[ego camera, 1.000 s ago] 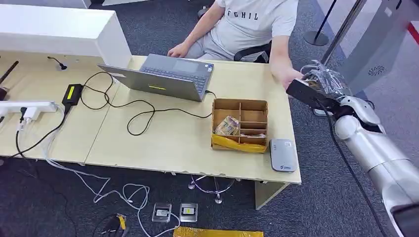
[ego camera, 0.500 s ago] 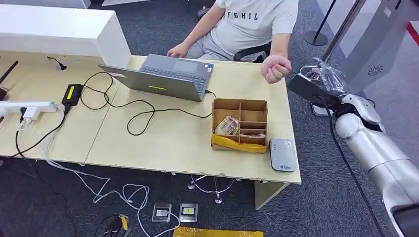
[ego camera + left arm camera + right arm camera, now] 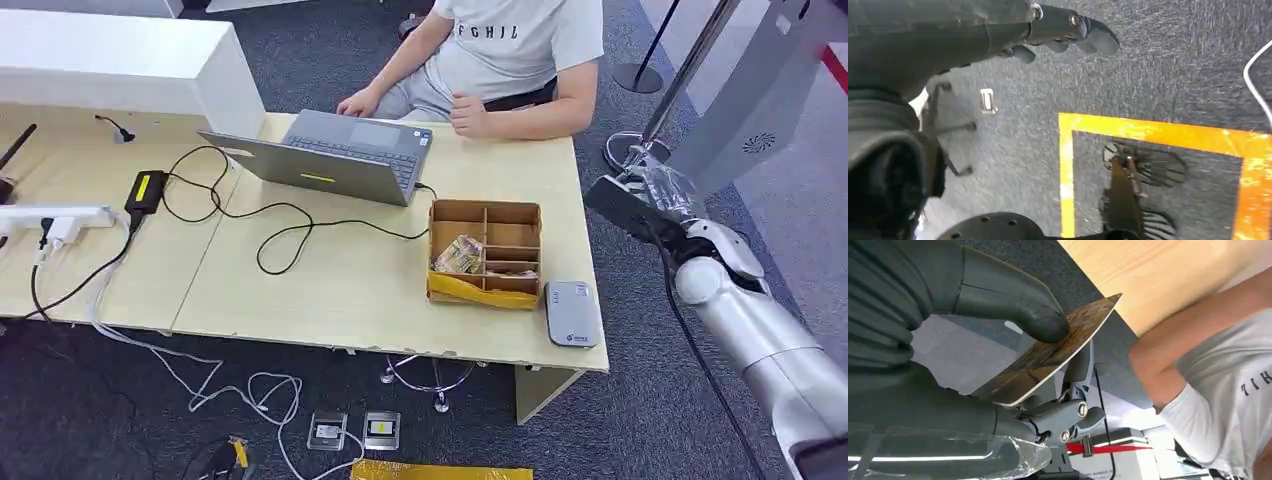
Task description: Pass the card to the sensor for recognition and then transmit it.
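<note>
Brown-patterned, white-edged card (image 3: 1048, 357) pinched flat in the right hand (image 3: 998, 340), long axis toward the table's edge (image 3: 1128, 325)

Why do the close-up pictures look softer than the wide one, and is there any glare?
Head view: even light and sharp, the desk and card reader clear. Right wrist view: the card pinched by the right hand is sharp, the person behind is soft, and plastic wrap catches glare. Left wrist view: the left hand looms dark and soft; the carpet looks streaky.
</note>
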{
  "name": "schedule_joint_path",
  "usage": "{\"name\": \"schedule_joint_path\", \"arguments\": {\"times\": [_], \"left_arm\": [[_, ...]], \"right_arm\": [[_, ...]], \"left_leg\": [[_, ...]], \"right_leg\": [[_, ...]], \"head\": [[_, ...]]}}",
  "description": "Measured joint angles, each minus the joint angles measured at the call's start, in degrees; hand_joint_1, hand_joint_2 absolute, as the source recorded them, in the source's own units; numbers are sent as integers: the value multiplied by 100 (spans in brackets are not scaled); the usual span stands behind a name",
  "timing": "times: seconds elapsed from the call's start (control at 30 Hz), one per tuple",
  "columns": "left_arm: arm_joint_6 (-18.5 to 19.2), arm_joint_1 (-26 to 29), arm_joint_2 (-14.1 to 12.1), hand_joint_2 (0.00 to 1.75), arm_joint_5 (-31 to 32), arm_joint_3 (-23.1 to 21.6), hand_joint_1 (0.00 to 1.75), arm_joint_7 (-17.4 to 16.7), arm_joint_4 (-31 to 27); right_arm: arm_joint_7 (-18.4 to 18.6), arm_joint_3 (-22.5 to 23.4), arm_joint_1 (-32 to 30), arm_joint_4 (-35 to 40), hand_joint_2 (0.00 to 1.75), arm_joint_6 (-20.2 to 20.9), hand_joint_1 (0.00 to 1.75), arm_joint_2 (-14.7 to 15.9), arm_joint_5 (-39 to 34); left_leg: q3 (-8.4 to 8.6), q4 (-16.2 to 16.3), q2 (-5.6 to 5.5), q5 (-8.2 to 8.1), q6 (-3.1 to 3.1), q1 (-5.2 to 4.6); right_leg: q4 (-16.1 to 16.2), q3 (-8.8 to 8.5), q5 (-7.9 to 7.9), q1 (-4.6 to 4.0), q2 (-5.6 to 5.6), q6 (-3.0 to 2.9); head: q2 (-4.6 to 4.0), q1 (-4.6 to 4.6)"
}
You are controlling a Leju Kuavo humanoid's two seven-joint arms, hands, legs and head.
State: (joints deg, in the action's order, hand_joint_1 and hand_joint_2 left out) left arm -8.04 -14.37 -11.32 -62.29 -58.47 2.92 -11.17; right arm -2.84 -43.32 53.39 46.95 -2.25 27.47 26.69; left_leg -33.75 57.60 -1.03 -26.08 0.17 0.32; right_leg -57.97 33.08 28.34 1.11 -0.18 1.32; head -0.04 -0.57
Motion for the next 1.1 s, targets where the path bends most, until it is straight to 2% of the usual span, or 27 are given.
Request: {"name": "schedule_joint_path", "arguments": {"times": [0.17, 0.37, 0.57, 0.73, 0.87, 1.1], "left_arm": [[330, 69, -101, 0, -429, 298, 0, 134, 0], [361, 208, -186, 0, -368, 525, 0, 536, 0], [407, 305, -214, 0, -379, 662, 0, 567, 0], [522, 375, -217, 0, -527, 774, 0, 565, 0], [645, 472, -221, 0, -733, 899, 0, 433, 0], [509, 522, -260, 0, -741, 1032, 0, 383, 0]], "right_arm": [[42, 0, -407, 127, 175, -284, 175, 219, -241], [238, 9, -1012, 514, 175, -468, 175, 700, -630], [341, 37, -1347, 894, 175, -514, 175, 997, -713], [356, 39, -1497, 1137, 175, -564, 175, 1124, -761], [468, 44, -1771, 1373, 175, -719, 175, 1172, -822], [682, 55, -2445, 1937, 175, -1014, 175, 1165, -866]], "left_leg": [[0, 0, -1, 0, 0, 1], [-1, -1, 2, -6, 2, 0], [-1, -1, 2, -6, 2, 0], [0, -2, 2, -5, 2, 1], [-1, -2, 1, -6, 2, 1], [-2, -4, 0, -10, -4, 2]], "right_leg": [[1, 1, 0, -1, -1, 0], [1, 1, 1, 0, 2, 0], [1, 1, 1, -1, 3, 0], [1, -1, 1, -1, 3, 0], [1, 0, 3, -1, 0, -2], [1, -1, 5, -3, 0, -5]], "head": [[2, 2], [0, -2], [0, 0], [0, -2], [0, 0], [0, 0]]}}
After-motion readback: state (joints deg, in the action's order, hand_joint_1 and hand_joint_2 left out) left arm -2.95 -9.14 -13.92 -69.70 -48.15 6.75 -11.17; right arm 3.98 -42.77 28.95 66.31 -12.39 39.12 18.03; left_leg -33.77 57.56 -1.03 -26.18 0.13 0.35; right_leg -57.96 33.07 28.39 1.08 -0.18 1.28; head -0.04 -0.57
